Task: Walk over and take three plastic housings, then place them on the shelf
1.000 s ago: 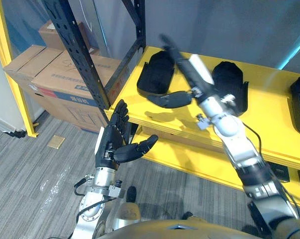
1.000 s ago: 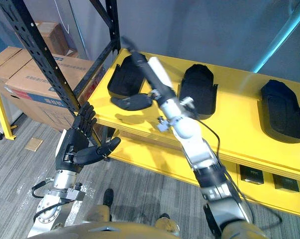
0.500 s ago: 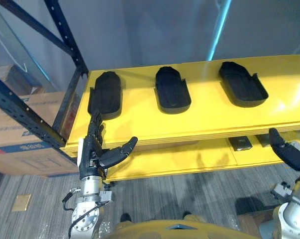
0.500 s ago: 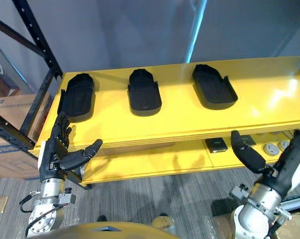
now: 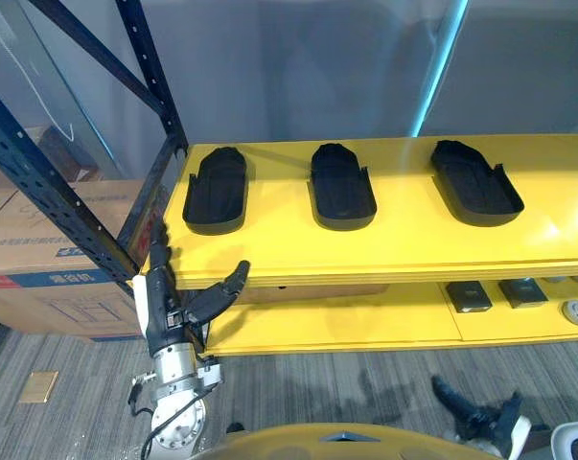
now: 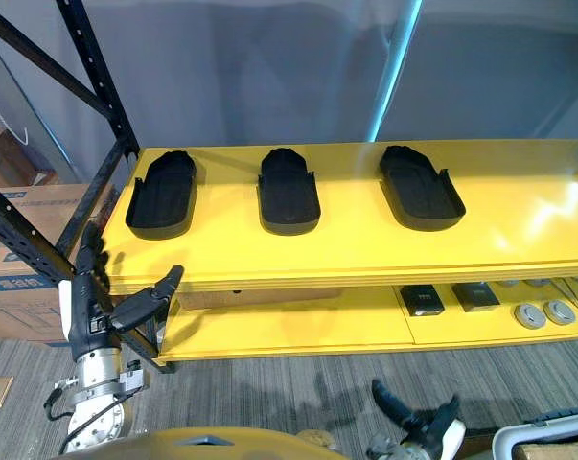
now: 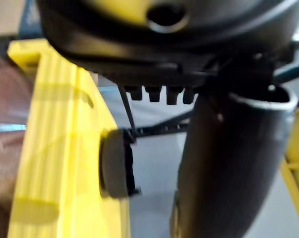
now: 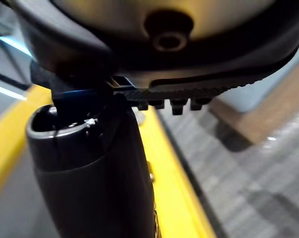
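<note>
On the top board of the yellow shelf (image 5: 394,251), three black plastic housings in a row, well apart, hollow side up: left housing (image 5: 216,189), middle housing (image 5: 341,185), right housing (image 5: 474,181). Underneath, small dark parts (image 5: 469,295) on the lower board (image 5: 365,326); around, a black rack upright (image 5: 54,187), cardboard boxes (image 5: 49,287), grey carpet (image 5: 365,383), grey wall (image 5: 298,77). Near the shelf's front left corner, left hand (image 5: 162,311) with fingers straight and thumb out, empty; low over the carpet, right hand (image 5: 480,422) with fingers spread, likewise empty.

Matt black plastic housings (image 5: 342,187) on glossy yellow shelf (image 5: 404,244)
</note>
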{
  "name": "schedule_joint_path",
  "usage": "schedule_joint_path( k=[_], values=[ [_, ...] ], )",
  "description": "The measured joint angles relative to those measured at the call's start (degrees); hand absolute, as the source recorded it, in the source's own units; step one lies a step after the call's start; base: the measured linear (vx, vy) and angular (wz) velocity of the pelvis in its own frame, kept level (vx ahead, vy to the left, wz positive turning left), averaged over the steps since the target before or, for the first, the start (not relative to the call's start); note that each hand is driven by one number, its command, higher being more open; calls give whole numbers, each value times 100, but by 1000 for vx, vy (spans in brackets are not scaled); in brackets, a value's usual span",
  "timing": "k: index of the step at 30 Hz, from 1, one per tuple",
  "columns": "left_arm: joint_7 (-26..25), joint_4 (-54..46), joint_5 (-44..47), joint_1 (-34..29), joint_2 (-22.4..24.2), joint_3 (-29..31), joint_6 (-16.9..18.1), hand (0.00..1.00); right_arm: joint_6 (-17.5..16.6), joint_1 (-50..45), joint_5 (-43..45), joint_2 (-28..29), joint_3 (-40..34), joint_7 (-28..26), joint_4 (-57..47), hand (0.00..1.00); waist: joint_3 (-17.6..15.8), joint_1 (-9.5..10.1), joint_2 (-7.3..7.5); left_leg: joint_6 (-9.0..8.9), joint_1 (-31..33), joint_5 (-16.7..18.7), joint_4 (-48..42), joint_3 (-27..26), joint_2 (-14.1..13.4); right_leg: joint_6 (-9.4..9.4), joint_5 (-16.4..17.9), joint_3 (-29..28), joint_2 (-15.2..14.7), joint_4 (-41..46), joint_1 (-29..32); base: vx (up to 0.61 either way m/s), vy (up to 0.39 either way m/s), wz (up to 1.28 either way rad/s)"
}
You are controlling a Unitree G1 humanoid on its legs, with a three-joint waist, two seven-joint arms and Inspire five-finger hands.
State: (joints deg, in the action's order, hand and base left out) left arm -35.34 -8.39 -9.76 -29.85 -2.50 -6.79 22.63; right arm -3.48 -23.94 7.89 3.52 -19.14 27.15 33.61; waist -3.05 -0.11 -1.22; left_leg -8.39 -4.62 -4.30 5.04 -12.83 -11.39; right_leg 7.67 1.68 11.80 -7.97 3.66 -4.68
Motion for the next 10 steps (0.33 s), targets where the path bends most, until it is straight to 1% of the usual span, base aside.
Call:
schedule_joint_path(
  k=[1,3,5,6,7,8,9,10],
  values=[
    [-295,256,-61,13,86,43,60,100,123,69,179,49,2,-25,368,100,-13,36,18,18,8,-33,1,52,0,-7,26,98,-13,7,-57,45,-27,39],
    [-504,771,-183,7,139,98,115,100,232,140,463,58,-126,-119,788,100,-5,114,54,42,-10,-54,2,157,36,3,80,224,-55,18,-154,43,-13,36],
    [-563,1301,-188,41,146,122,117,100,306,283,657,-9,-161,-272,1188,100,-3,168,121,41,-13,-55,2,246,79,12,110,325,-96,12,-234,30,0,29],
    [-563,1675,-176,57,154,203,116,100,365,389,873,-53,-163,-444,1399,100,4,202,178,39,-13,-56,3,284,98,25,125,360,-114,8,-264,15,1,16],
    [-563,1869,-167,70,158,245,112,100,406,438,965,-57,-178,-515,1467,100,13,219,186,32,-20,-61,3,291,103,27,131,366,-117,8,-274,14,-1,11],
    [-528,2268,-76,129,154,341,105,100,453,519,1199,-58,-209,-668,1577,100,-15,270,240,21,-60,-65,4,304,106,20,145,383,-118,7,-320,8,-6,6],
    [-493,2665,165,196,160,443,79,100,552,562,1443,-39,-271,-827,1648,100,-44,303,259,18,-82,-62,5,329,108,22,164,415,-119,4,-357,6,-10,8],
    [-455,2857,293,243,169,511,51,100,587,586,1568,-21,-280,-887,1695,100,-38,310,294,17,-84,-63,5,352,109,23,171,439,-120,5,-374,1,-8,7]
  ],
)
